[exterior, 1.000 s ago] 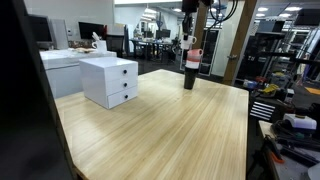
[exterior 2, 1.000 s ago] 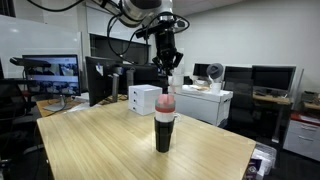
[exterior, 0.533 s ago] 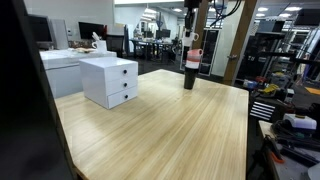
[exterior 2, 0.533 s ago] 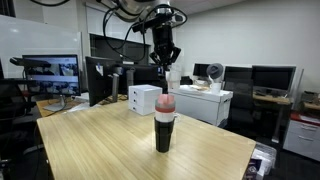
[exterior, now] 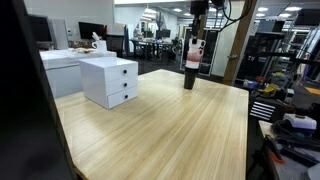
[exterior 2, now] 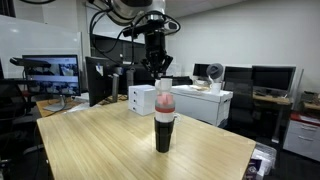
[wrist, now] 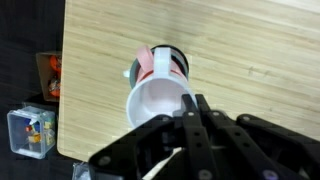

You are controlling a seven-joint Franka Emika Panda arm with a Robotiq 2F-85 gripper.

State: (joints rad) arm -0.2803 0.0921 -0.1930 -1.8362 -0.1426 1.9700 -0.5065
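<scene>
A black cup [exterior 2: 163, 133] stands on the wooden table [exterior 2: 90, 140] with a pink cup [exterior 2: 165, 104] nested in its top. My gripper [exterior 2: 158, 70] is directly above them, shut on the rim of a white cup [exterior 2: 163, 88] held just over the pink one. In the wrist view the fingers [wrist: 196, 108] pinch the white cup's [wrist: 158, 103] rim, with the pink cup [wrist: 145, 64] and black cup [wrist: 176, 60] below it. In an exterior view the stack [exterior: 190, 75] stands at the table's far side under my gripper [exterior: 197, 30].
A white three-drawer cabinet [exterior: 110, 80] stands on the table; it also shows in an exterior view [exterior 2: 145, 98]. The table edge [wrist: 66, 80] is close to the stack, with small boxes [wrist: 30, 130] on the floor beyond it. Desks and monitors surround the table.
My gripper has come down a little and shifted slightly sideways above the stack, with the white cup in it. The black and pink cups have not moved.
</scene>
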